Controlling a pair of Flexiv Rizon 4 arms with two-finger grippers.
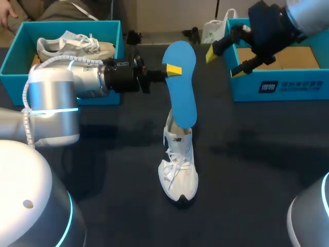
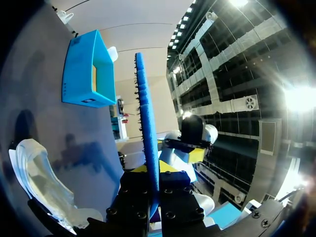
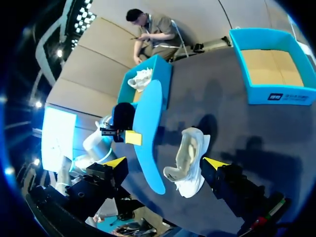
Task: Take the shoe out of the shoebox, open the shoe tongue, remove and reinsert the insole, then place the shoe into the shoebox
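A long blue insole (image 1: 182, 87) stands nearly upright in the air, its lower end just above the heel opening of a white shoe (image 1: 179, 167) that lies on the dark table. My left gripper (image 1: 172, 70) is shut on the insole's edge near its upper half; in the left wrist view the insole (image 2: 147, 133) runs edge-on out from the left gripper (image 2: 154, 173). My right gripper (image 1: 224, 63) hangs open above the table's far right, holding nothing. In the right wrist view its open fingers (image 3: 114, 162) frame the insole (image 3: 150, 128) and the shoe (image 3: 190, 160) below.
A blue shoebox (image 1: 15, 56) at the back left holds another white shoe (image 1: 77, 46). A second blue shoebox (image 1: 277, 87), open with a bare cardboard bottom, stands at the back right under my right arm. A white bag (image 1: 213, 31) lies behind it.
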